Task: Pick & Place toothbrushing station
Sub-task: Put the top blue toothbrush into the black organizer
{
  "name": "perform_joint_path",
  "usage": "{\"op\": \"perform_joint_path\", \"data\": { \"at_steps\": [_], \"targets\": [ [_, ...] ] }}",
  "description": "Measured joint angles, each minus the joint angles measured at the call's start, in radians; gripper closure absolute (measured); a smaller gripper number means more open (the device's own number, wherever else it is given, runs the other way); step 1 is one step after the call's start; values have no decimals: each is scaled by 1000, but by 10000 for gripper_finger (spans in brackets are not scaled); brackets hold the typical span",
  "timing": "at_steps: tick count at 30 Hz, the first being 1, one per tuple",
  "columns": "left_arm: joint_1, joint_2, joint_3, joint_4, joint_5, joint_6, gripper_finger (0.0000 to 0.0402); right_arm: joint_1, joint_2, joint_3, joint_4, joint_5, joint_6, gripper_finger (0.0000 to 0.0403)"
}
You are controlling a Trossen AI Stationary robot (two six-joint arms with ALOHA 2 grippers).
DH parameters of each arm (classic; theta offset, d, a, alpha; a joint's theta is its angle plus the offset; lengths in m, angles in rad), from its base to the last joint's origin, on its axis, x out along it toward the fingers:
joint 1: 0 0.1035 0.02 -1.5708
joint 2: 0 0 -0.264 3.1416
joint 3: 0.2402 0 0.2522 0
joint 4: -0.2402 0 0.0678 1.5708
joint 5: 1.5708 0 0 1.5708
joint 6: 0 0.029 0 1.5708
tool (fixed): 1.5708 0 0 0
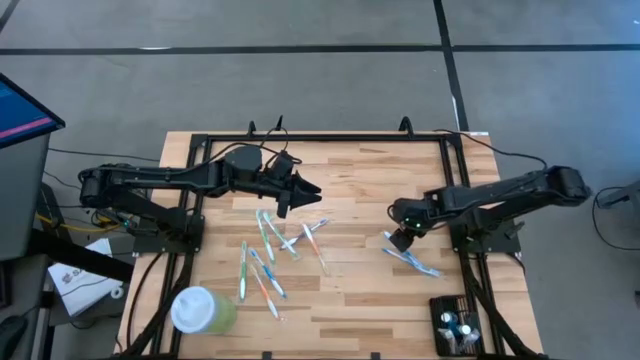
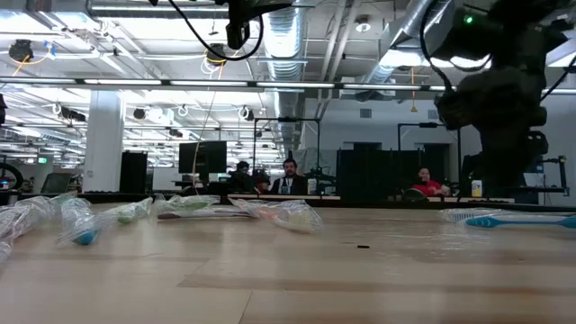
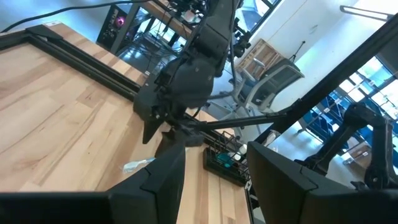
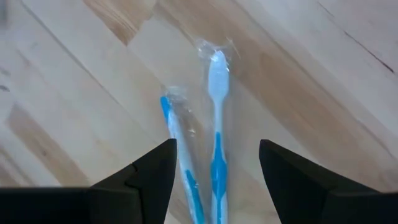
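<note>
Directly below the spread right end effector (image 4: 214, 180), two wrapped blue toothbrushes (image 4: 214, 143) are seen lengthwise between its fingers; the black holder (image 1: 458, 325) sits nearer this arm.

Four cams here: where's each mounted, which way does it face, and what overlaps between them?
High: overhead, straight down on the wooden table; both arms, left gripper, right gripper.
Low: table height, level into the room; dark arm at right.
Left wrist: past its open jaws toward the right arm and black slotted holder.
Right wrist: down between open jaws onto two wrapped blue toothbrushes.
Shared: high and right wrist both show those toothbrushes.
</note>
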Motion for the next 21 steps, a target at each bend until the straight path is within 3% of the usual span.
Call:
{"op": "perform_joint_path", "data": {
  "at_steps": [14, 21],
  "targets": [
    [0, 0, 0, 0, 0, 0, 234, 6, 222, 1, 96, -1, -37, 182],
    [0, 0, 0, 0, 0, 0, 234, 18, 262, 19, 90, 5, -40, 182]
  ]
}}
